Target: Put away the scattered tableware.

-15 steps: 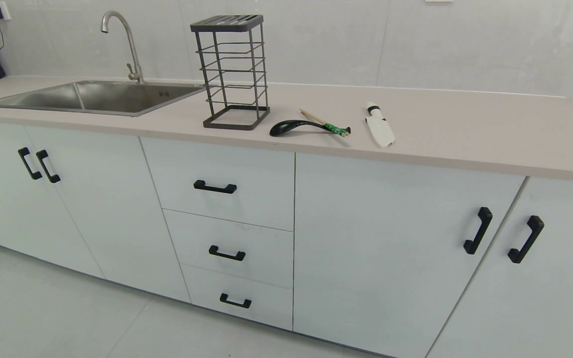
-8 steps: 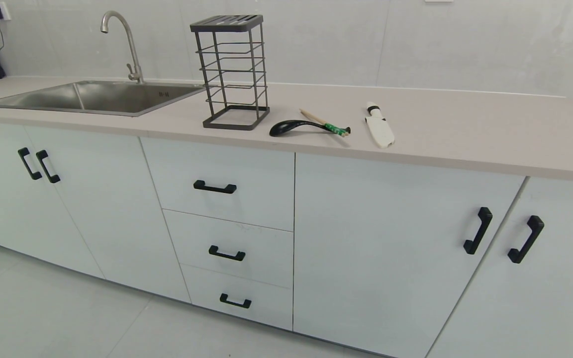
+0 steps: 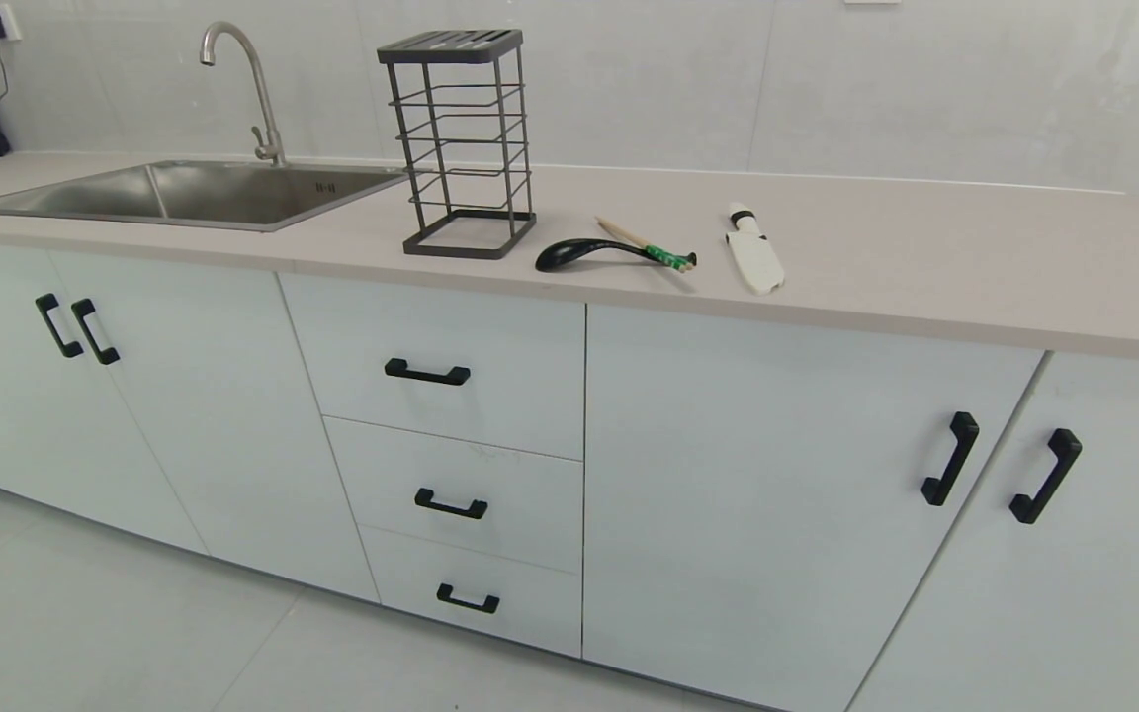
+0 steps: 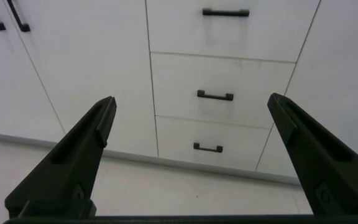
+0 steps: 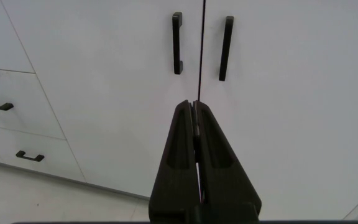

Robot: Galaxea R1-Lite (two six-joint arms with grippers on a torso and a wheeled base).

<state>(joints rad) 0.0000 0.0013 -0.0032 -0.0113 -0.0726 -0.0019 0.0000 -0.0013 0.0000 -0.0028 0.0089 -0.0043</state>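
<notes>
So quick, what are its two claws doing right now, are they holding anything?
Left gripper: open, holding nothing.
Right gripper: closed, fingers pressed together, holding nothing.

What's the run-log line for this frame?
left gripper open, empty | right gripper shut, empty | black spoon, chopsticks, white utensil on counter | rack beside spoon

On the counter (image 3: 925, 267), ladle (image 3: 579, 253) and chopsticks (image 3: 641, 240) lie right of the rack (image 3: 461, 148).
</notes>
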